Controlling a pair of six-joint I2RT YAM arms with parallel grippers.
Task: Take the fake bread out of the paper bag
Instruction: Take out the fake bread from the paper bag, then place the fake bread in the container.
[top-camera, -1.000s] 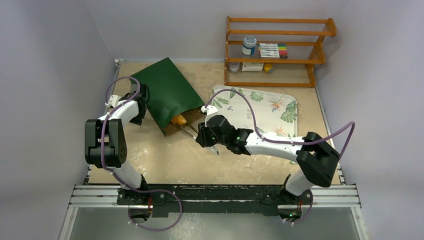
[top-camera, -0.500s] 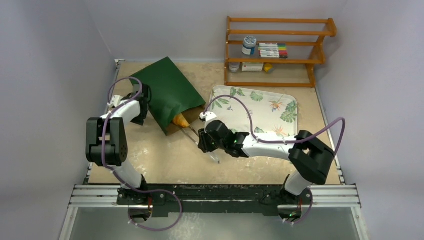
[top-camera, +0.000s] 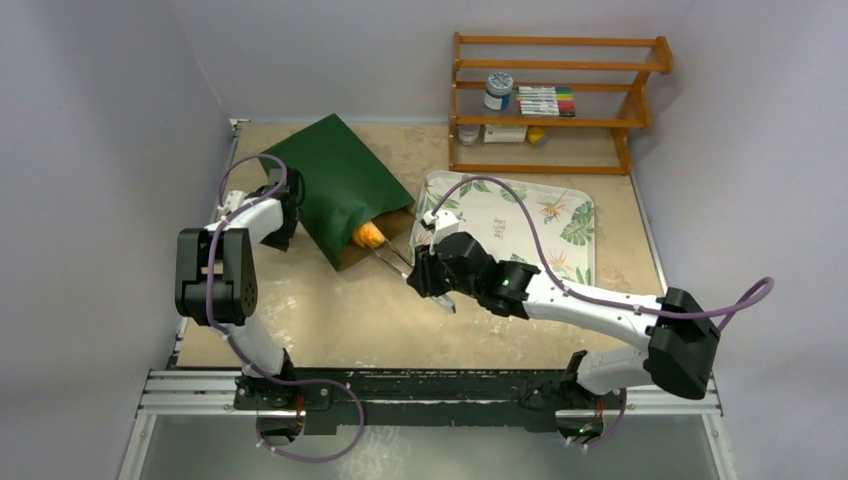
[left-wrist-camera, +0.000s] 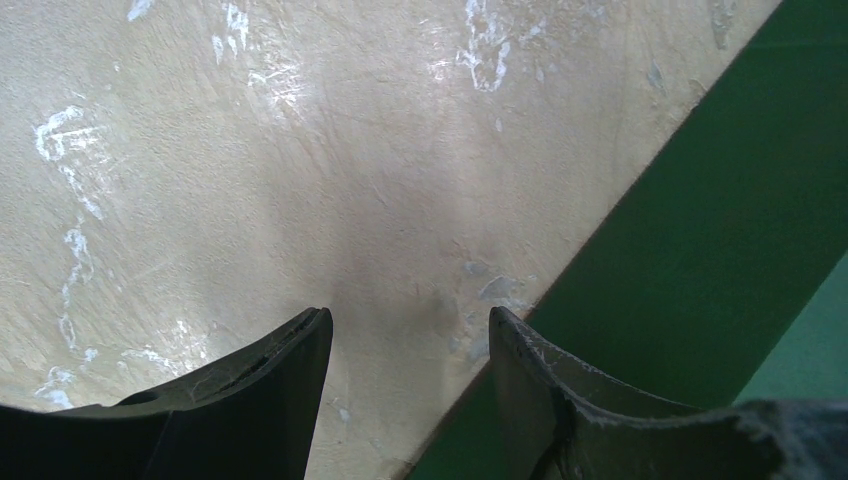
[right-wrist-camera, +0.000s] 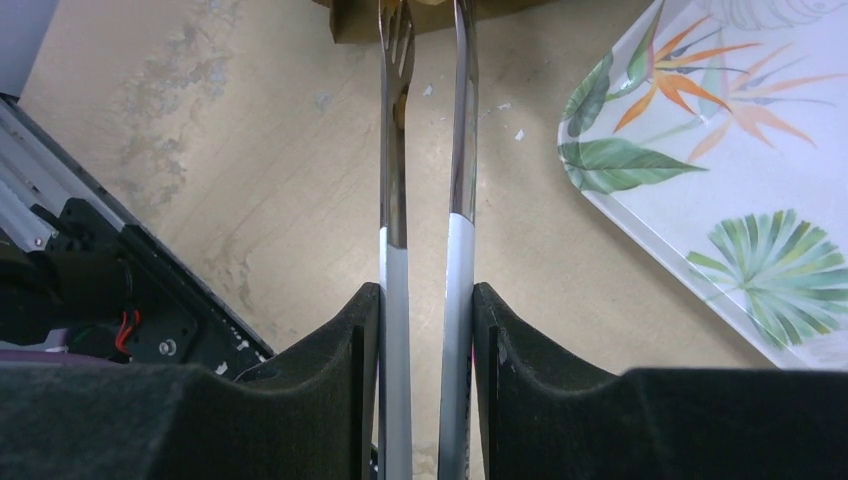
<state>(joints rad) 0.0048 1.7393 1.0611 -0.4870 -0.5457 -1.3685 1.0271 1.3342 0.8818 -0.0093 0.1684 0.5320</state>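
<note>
Lying flat, paper bag (top-camera: 335, 185) mouth faces near-right; right hand (right-wrist-camera: 425, 300) clamps tongs (right-wrist-camera: 462, 130); left hand (left-wrist-camera: 410, 325) apart.

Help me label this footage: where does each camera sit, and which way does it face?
Top: above and behind the bases, looking down at the table; both arms, bag, bread, tray.
Left wrist: looking down at table and bag edge; left gripper open.
Right wrist: looking along the tongs toward the bag mouth; right gripper shut on them.
Shared: all three catch the bag; top and right wrist share tongs and tray.
</note>
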